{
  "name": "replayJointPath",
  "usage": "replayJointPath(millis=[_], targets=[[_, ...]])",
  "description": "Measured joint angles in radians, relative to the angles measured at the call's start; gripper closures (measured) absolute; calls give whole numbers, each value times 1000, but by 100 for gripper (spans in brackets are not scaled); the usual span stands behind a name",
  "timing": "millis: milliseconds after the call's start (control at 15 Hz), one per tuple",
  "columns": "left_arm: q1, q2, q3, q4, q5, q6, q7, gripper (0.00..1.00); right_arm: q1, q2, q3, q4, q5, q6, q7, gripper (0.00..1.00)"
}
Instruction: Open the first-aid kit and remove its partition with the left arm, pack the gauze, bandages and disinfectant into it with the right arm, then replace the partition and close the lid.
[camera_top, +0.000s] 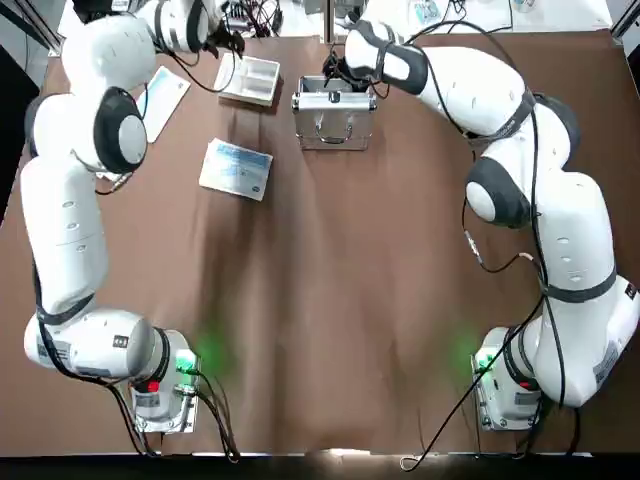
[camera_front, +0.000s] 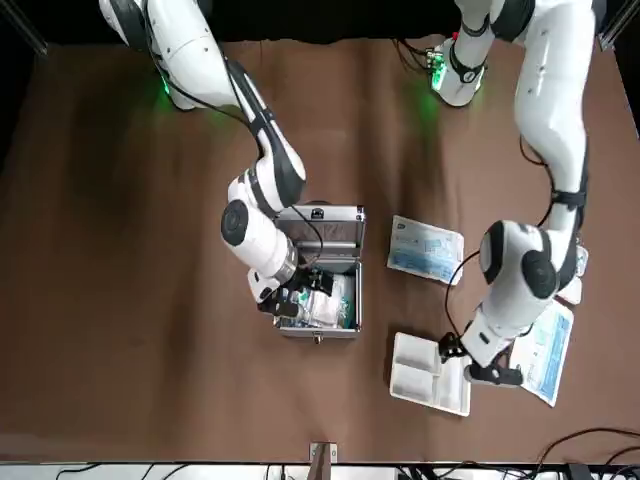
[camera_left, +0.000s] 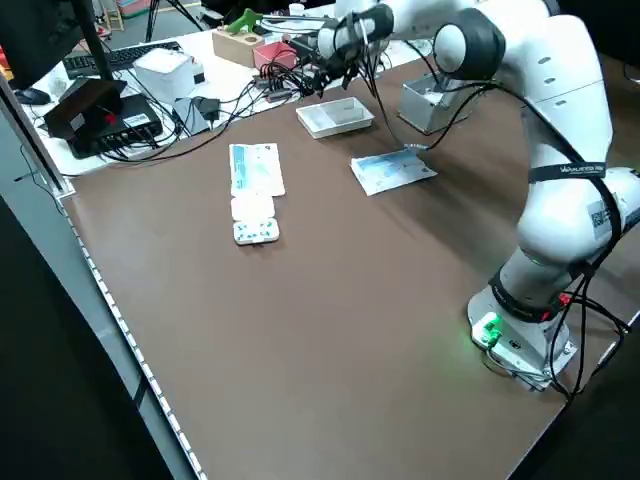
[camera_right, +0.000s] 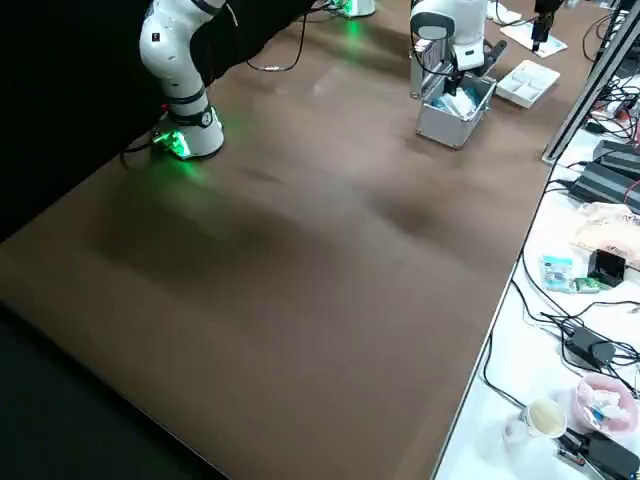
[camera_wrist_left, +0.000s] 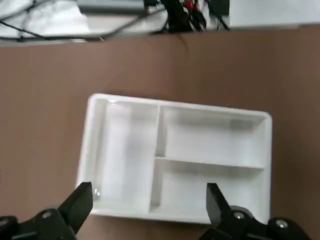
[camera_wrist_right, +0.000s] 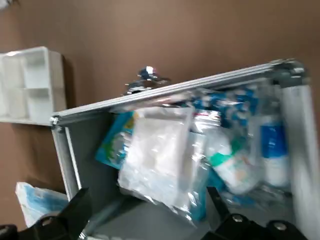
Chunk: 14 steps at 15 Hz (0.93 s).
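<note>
On the brown table, rests beside partition, left gripper apart above; right gripper apart over kit.

A matte brown covering spreads over the tabletop. Beyond its far edge stands a white side desk bearing a black keyboard and tangled cables; grey floor shows beside the tabletop.
</note>
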Motion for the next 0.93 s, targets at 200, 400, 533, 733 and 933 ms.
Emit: replayJointPath(millis=[200,400,533,733,933], targets=[[-9,70,1,3,0,64,-1,0,0,-18,-76,60,-1,-198,0,0],[-11,112,3,6,0,90,-3,0,-3,-53,-193,129,-1,-422,0,0],[-12,134,6,8,0,118,-3,1,-8,-114,-326,155,-2,-561,-53,0],[-13,145,7,8,0,132,-2,1,-12,-188,-480,159,-6,-698,-189,0],[-13,147,7,11,0,134,-2,4,-22,-226,-636,157,-7,-835,-377,0]])
